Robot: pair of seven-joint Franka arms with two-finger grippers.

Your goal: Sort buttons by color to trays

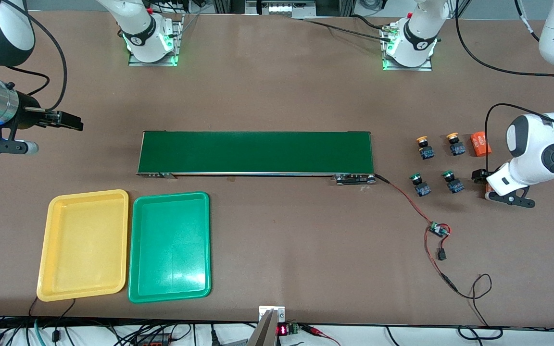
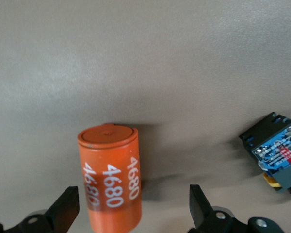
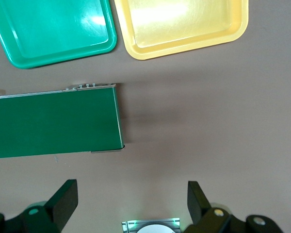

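Observation:
Four buttons stand near the left arm's end of the table: two yellow-capped (image 1: 423, 146) (image 1: 455, 143) and, nearer the front camera, two green-capped (image 1: 420, 184) (image 1: 451, 181). My left gripper (image 1: 483, 181) (image 2: 132, 193) hangs low beside the green-capped pair, open. An orange "4680" cylinder (image 2: 111, 179) stands between its fingers, touching neither. One button's black-and-blue body (image 2: 274, 148) shows beside it. The yellow tray (image 1: 84, 245) (image 3: 184, 24) and the green tray (image 1: 169, 247) (image 3: 53, 29) lie side by side, both empty. My right gripper (image 1: 65, 121) (image 3: 131, 187) hovers open over bare table at the right arm's end.
A long dark-green conveyor belt (image 1: 255, 153) (image 3: 53, 124) crosses the middle. A second orange cylinder (image 1: 480, 144) lies beside the yellow-capped buttons. A red-black wire with a small board (image 1: 438, 229) trails from the belt toward the front edge.

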